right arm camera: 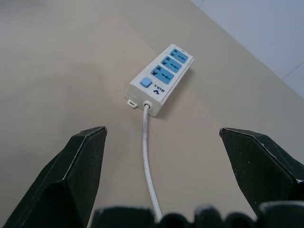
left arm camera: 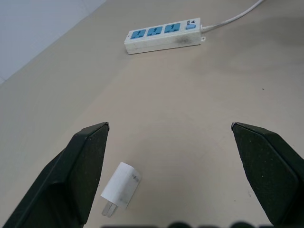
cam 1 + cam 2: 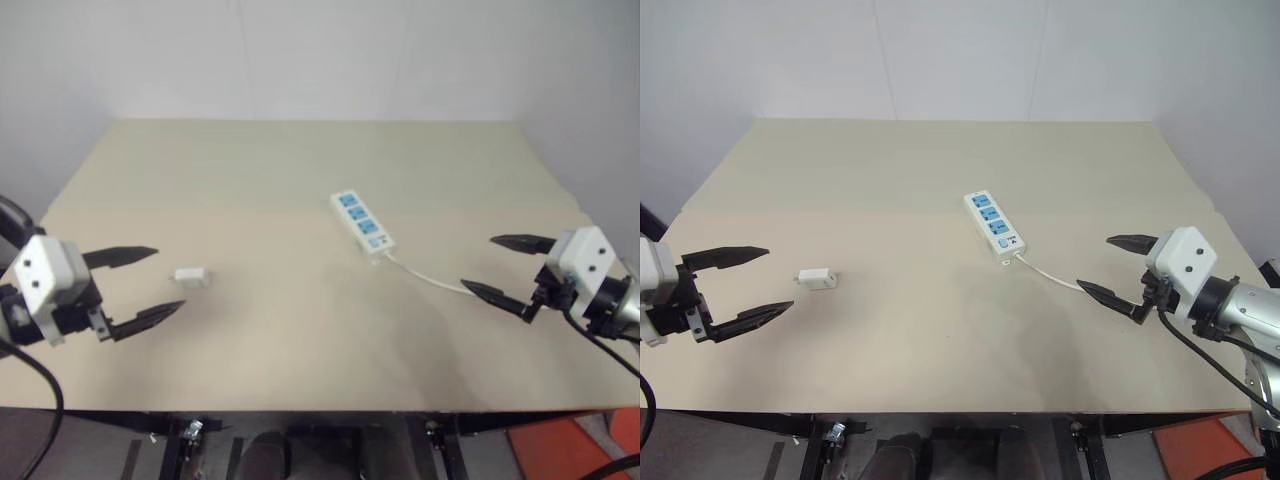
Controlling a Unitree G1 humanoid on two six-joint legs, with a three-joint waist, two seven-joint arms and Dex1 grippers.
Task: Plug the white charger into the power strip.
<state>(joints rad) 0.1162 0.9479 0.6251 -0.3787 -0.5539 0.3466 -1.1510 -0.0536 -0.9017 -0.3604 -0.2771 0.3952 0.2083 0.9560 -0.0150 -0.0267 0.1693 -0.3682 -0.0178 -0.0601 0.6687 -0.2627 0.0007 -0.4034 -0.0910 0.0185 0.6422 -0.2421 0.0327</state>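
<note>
On the beige table [image 3: 250, 160] we see the white charger [image 3: 190, 277] lying just beside our left gripper [image 3: 143, 285], whose fingers are spread and hold nothing. Our right gripper [image 3: 507, 268] is also spread, near the cord [image 3: 430, 278] of the power strip [image 3: 362, 223]; the charger's prongs seem to point away from the strip.

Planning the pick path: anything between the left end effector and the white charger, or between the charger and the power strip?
Nothing visible. The white charger lies on bare table just ahead of the open left end effector; only bare tabletop separates it from the power strip.
</note>
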